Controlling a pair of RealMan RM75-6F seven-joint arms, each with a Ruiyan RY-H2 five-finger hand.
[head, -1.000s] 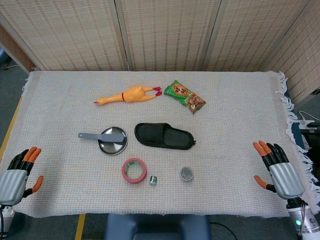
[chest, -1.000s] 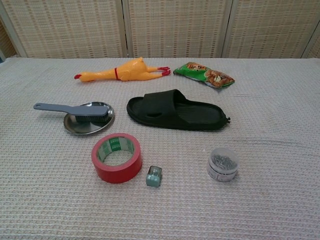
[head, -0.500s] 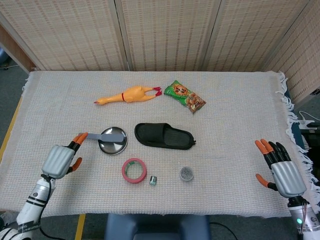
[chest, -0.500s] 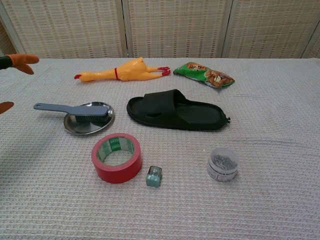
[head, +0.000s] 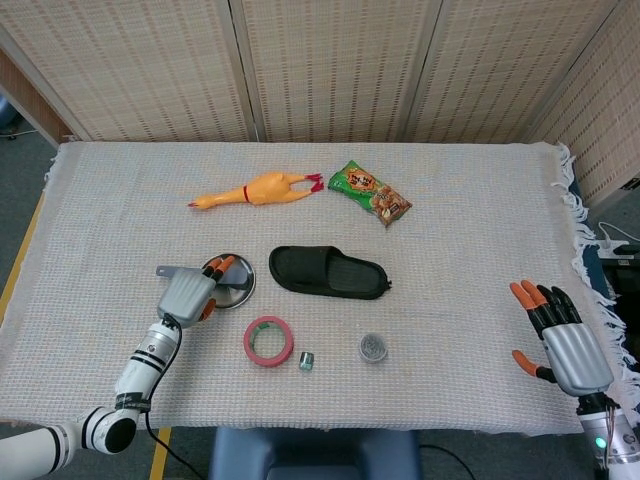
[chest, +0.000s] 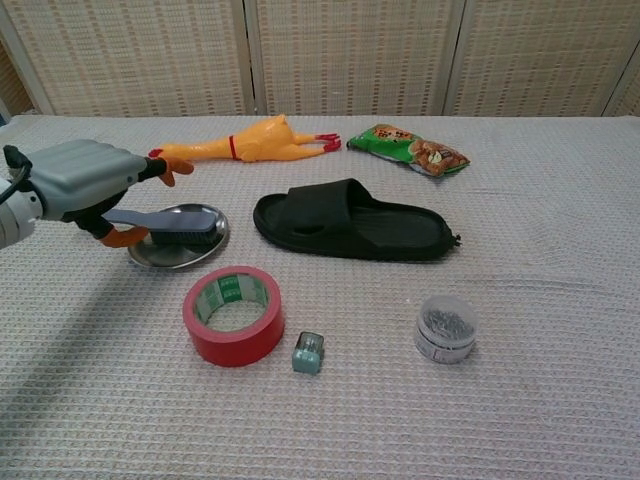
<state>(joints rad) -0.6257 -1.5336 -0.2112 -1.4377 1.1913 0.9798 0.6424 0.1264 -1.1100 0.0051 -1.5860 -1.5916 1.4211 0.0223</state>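
Since the earlier frames, left hand (chest: 82, 190) has swung in from the table's left edge to the grey brush (chest: 165, 221), which lies across the metal dish (chest: 185, 250). Fingers are spread over the brush handle, thumb beneath; actual contact cannot be judged. Right hand (head: 556, 335) hovers well right of the dish, fingers apart, holding nothing. Red tape roll (chest: 233, 314) sits just in front of the dish, black slipper (chest: 350, 222) beside it.
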